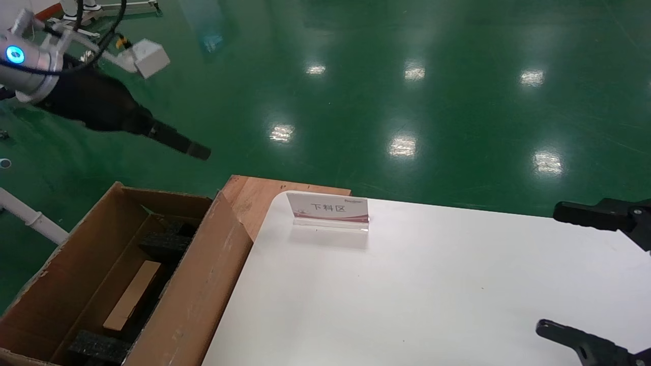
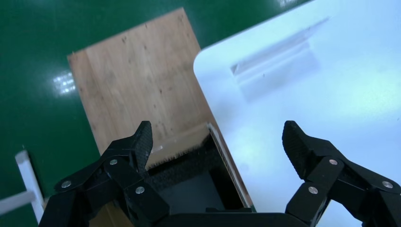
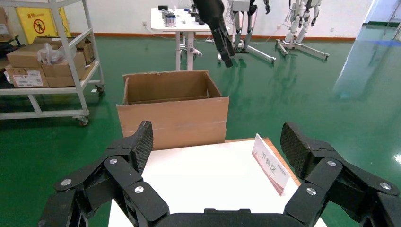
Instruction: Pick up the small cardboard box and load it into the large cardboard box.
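Note:
The large cardboard box (image 1: 203,284) stands open on the floor at the left of the white table, with black foam blocks (image 1: 165,244) inside. The small cardboard box (image 1: 133,295), flat and light tan, lies inside it between the foam blocks. My left gripper (image 1: 199,151) is open and empty, raised high above the carton's far end. In the left wrist view the left gripper (image 2: 218,142) looks down on the carton's corner (image 2: 227,156). My right gripper (image 1: 552,269) is open and empty over the table's right side. In the right wrist view the right gripper (image 3: 215,142) faces the carton (image 3: 172,118).
A reddish-brown wooden board (image 1: 246,195) lies under the table's far left corner, also in the left wrist view (image 2: 137,85). A small sign stand (image 1: 328,209) sits near the far edge of the white table (image 1: 407,295). Green floor lies all around. A shelf cart (image 3: 47,61) stands beyond the carton.

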`<act>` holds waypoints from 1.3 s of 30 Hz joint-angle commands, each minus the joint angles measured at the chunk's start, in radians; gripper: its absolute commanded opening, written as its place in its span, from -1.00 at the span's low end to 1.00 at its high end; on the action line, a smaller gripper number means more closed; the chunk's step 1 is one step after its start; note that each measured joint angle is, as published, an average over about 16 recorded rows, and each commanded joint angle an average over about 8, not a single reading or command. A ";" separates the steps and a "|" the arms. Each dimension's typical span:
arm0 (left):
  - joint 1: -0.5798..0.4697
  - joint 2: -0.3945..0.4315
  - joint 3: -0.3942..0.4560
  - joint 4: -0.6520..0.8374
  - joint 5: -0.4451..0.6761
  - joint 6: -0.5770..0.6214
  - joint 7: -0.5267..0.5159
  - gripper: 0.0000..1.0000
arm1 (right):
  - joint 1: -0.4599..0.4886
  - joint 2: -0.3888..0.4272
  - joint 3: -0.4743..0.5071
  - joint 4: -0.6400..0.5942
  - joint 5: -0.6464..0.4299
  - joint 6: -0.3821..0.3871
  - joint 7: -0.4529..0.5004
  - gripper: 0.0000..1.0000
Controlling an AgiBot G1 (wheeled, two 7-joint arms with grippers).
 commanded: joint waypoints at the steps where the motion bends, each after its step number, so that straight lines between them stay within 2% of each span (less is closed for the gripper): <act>1: -0.016 -0.004 -0.004 -0.011 -0.009 -0.008 0.006 1.00 | 0.000 0.000 0.000 0.000 0.000 0.000 0.000 1.00; 4: 0.014 -0.007 -0.045 -0.027 -0.006 -0.004 0.014 1.00 | 0.000 0.000 0.000 0.000 0.000 0.000 0.000 1.00; 7: 0.064 -0.015 -0.129 -0.063 -0.004 0.002 0.034 1.00 | 0.000 0.000 0.000 0.000 0.000 0.000 0.000 1.00; 39: 0.794 -0.113 -1.261 -0.525 0.051 0.106 0.301 1.00 | 0.001 0.001 -0.002 -0.001 0.001 0.000 -0.001 1.00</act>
